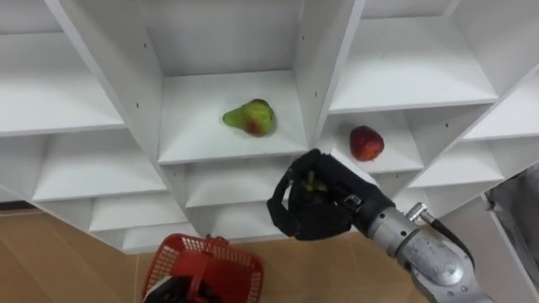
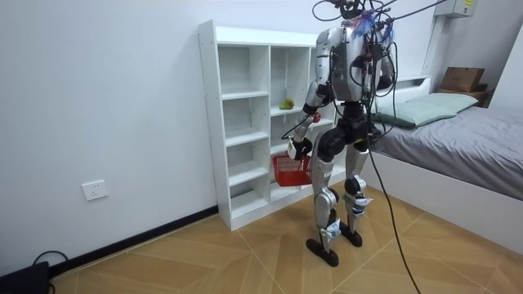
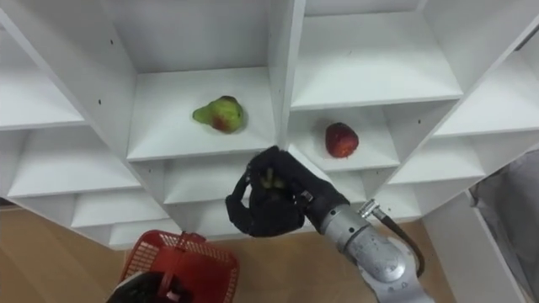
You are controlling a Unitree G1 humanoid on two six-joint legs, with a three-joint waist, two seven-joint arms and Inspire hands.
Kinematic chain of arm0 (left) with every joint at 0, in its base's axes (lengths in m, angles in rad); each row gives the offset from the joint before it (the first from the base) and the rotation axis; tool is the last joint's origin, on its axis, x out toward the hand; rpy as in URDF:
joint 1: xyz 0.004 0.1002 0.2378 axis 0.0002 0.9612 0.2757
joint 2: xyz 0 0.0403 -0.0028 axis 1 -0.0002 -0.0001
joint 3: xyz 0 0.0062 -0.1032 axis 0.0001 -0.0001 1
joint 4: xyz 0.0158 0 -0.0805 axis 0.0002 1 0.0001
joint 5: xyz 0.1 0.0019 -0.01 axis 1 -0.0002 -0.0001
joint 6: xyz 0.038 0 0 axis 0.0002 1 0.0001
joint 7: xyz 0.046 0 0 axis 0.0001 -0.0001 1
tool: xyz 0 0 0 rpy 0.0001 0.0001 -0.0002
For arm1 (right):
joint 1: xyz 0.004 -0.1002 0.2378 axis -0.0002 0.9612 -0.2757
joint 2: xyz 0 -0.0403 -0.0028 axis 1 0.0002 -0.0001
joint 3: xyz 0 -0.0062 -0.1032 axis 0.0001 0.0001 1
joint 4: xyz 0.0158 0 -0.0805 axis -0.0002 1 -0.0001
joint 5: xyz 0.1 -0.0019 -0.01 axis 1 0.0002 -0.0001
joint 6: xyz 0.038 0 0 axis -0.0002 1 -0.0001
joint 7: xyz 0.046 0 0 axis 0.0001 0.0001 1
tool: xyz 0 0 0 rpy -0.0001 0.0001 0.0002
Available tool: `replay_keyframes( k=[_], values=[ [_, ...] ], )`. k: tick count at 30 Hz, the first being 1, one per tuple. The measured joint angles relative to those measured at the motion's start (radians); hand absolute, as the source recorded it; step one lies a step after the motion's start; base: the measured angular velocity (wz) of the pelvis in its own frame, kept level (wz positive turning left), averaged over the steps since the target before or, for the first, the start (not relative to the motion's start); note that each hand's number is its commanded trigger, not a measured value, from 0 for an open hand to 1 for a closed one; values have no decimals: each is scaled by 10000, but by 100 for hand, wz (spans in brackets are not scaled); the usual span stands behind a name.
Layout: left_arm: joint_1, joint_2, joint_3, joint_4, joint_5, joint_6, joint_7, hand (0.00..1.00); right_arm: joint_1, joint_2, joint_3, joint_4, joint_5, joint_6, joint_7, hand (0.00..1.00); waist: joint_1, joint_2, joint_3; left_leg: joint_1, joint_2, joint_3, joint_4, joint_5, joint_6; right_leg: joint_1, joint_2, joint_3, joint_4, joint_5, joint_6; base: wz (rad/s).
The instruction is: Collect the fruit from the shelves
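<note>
Since the basket (image 1: 206,263) waits near left, right hand (image 1: 316,209) is curled round a greenish fruit (image 1: 313,180), probably to drop in; pear (image 1: 251,117) and apple (image 1: 366,143) sit far back; left hand (image 1: 168,293) grip, can't tell

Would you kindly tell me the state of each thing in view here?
pear, lying on a middle shelf, untouched
apple, resting in the compartment to its right, untouched
right hand, curled round a small greenish thing, below the pear's shelf
basket, held off the floor, at the robot's left
left hand, at the basket's top
closet, open-fronted
</note>
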Motion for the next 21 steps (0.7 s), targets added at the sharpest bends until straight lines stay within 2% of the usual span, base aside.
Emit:
replay_keyframes(
  k=[3,6,9,10,14,18,21],
  values=[
    [-49,36,-199,-272,-34,-15,5,100,-269,-15,88,535,-10,-23,-201,100,8,82,54,-246,5,-151,149,14,18,-172,-28,-160,125,11,-18,15],
    [-308,-31,-419,-363,-369,-66,-11,100,-732,41,290,1504,-101,-300,-588,100,-3,189,108,-445,-4,-219,266,29,38,-324,-91,-315,236,13,-23,8],
    [-584,-46,-382,-355,-419,-348,-87,100,-834,177,286,1880,-251,-364,-865,100,4,221,114,-826,-10,-262,497,38,52,-638,-124,-349,358,21,-43,3],
    [-666,-51,-389,-352,-419,-428,-95,100,-842,225,283,1977,-415,-509,-1025,100,-24,225,115,-984,-18,-310,581,40,57,-808,-146,-382,457,20,-43,7],
    [-762,-148,-451,-332,-425,-561,-83,100,-1081,351,287,2691,-476,-796,-1458,100,-52,244,127,-1207,-66,-350,581,90,102,-1061,-195,-388,549,23,-45,2],
    [-831,-270,-825,-413,-457,-627,-90,100,-1629,590,295,3542,-483,-900,-2173,100,-50,254,126,-1445,-91,-363,576,136,114,-1278,-230,-469,551,24,-44,5],
    [-833,-398,-1125,-586,-856,-686,-167,100,-1851,764,341,3996,-493,-1188,-2496,100,-7,256,128,-1483,-94,-387,546,140,114,-1308,-227,-474,502,23,-44,0]
  ],
)
